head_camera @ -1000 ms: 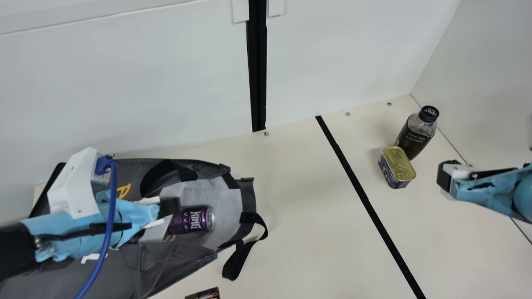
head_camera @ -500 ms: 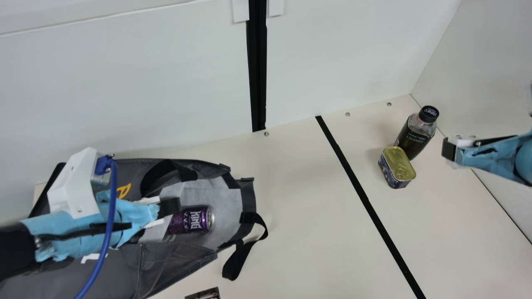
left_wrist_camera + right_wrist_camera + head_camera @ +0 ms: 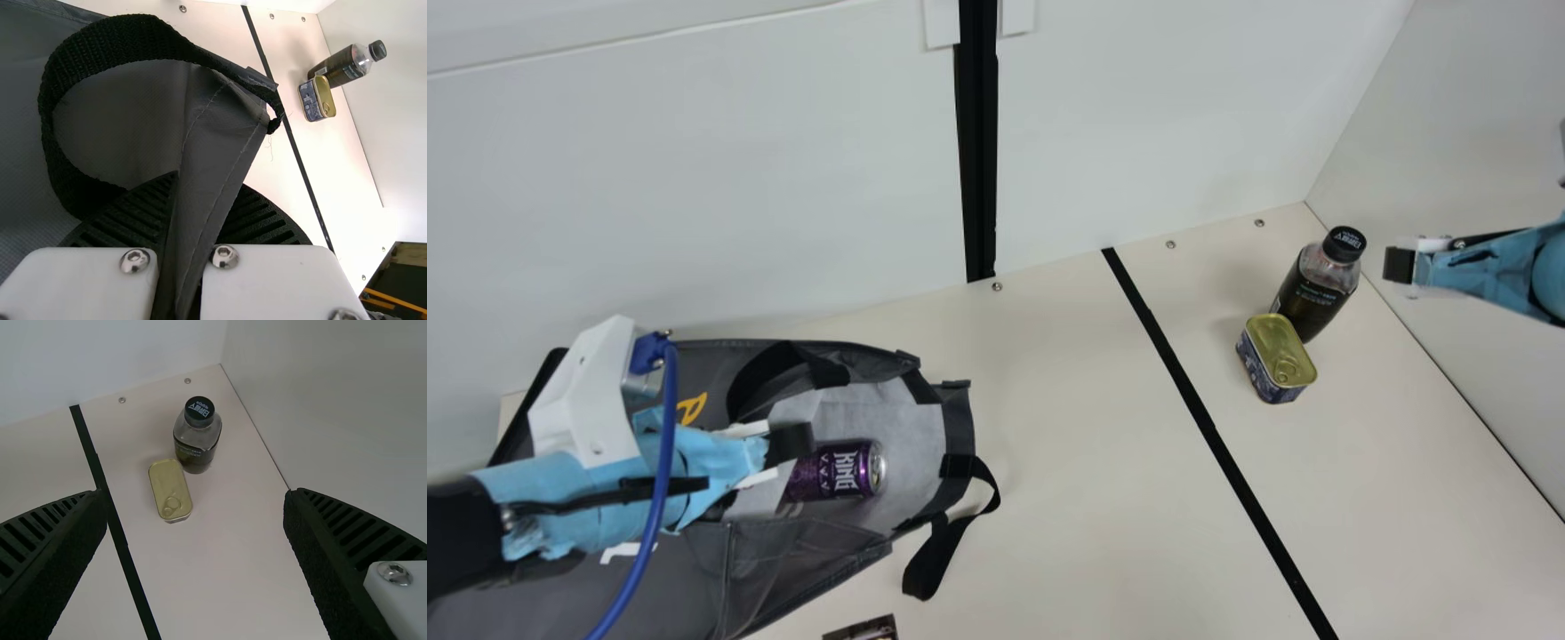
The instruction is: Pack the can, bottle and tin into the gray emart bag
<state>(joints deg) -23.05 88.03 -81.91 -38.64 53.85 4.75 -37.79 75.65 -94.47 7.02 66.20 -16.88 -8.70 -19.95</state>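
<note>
right pincer (image 3: 1399, 265) shifted higher in view, spread, left pincer (image 3: 791, 442) clamping bag (image 3: 800, 560), bottle (image 3: 1312, 293) upright, cap (image 3: 1344, 243) up

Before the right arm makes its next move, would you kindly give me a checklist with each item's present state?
1. Left end effector gripping the edge of the gray bag: ok.
2. Bag mouth held open enough to show the inside: ok.
3. Purple can in the bag: ok, lying on its side.
4. Right end effector open, with nothing between its fingers: ok.
5. Right end effector at the bottle or tin: not ok, it is off to their right in the main view.
6. Finger room between bottle and tin: cannot tell; they stand very close together.
</note>
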